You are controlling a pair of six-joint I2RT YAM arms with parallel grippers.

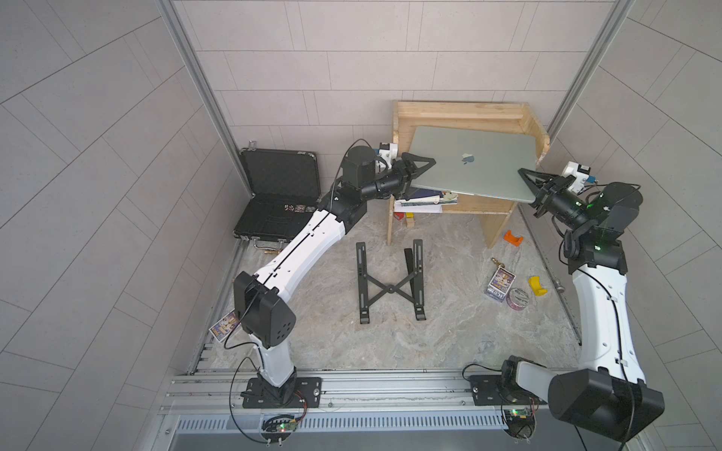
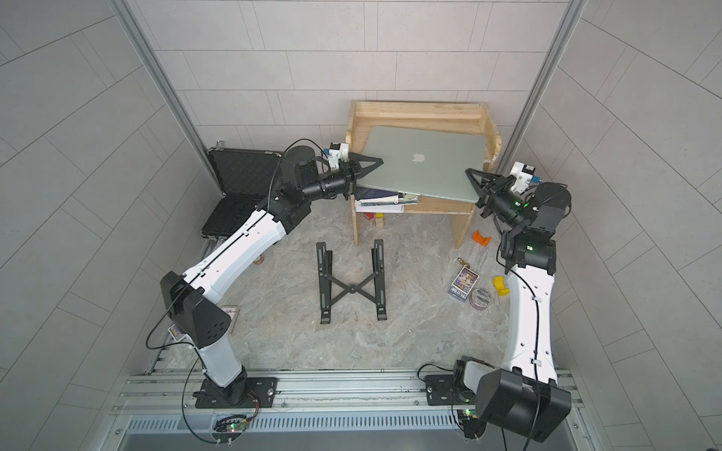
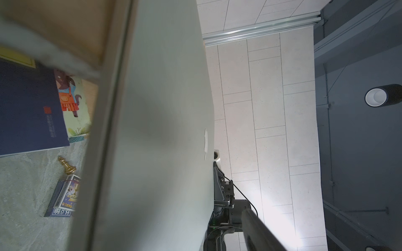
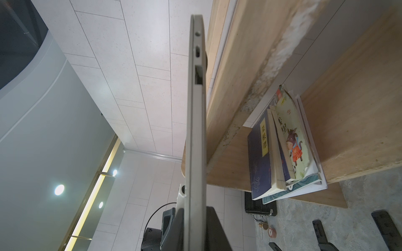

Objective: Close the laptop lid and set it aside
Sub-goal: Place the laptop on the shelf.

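Two grippers are sitting beside the laptop (image 1: pixel 472 164). At its left edge, the left gripper (image 1: pixel 425 168) is standing open, probably gripping nothing; it should be backing straight out without bumping. The laptop is lying, the laptop lid (image 3: pixel 165 108) shut, on the wooden shelf (image 1: pixel 461 111) in the upper middle. At the lower right corner, the right gripper (image 1: pixel 525 183) is pinching the laptop and should be holding until it is sitting steady.

The left arm (image 1: pixel 297 250) and right arm (image 1: pixel 603 312) wore white shells between black joints, with thin black cables (image 1: pixel 231 390) trailing alongside. Each had a black base plate (image 1: pixel 304 384) with screws; green lights (image 1: pixel 590 205) dotted the right one.
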